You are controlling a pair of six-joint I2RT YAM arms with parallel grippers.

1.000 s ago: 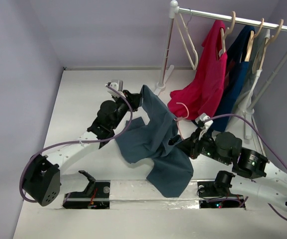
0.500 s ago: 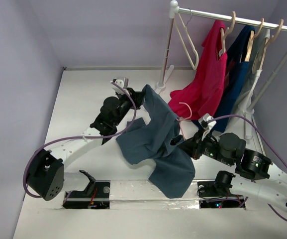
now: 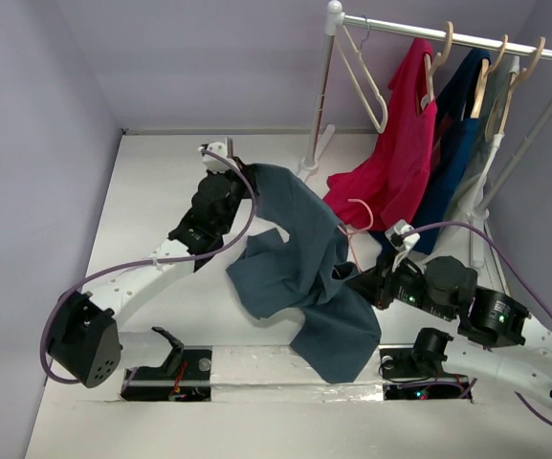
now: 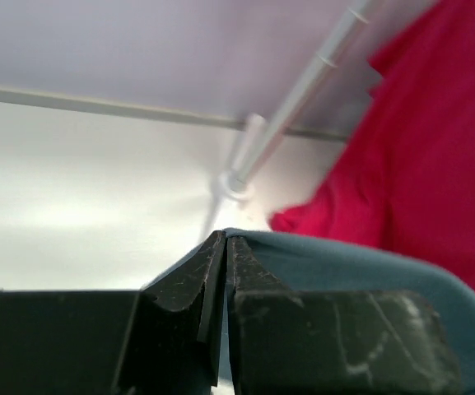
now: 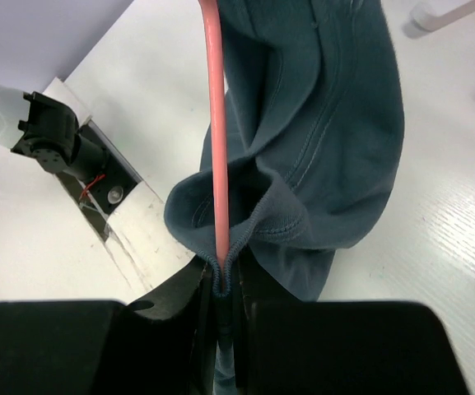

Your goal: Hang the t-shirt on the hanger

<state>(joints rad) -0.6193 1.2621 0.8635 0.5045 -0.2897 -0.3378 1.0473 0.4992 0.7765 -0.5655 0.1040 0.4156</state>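
White counter catches the trailing tail of the t-shirt, and just above it the right claw is clamped on the pink rod of the hanger, cloth bunched round it, likely to steady the hanger inside the shirt. Farther back the left claw, jaws pressed together on the shirt's upper edge, holds it raised, seemingly to draw cloth over the hanger. Only the right wrist view shows rod entering jaws; only the top view shows the hook poking out by the red shirt.
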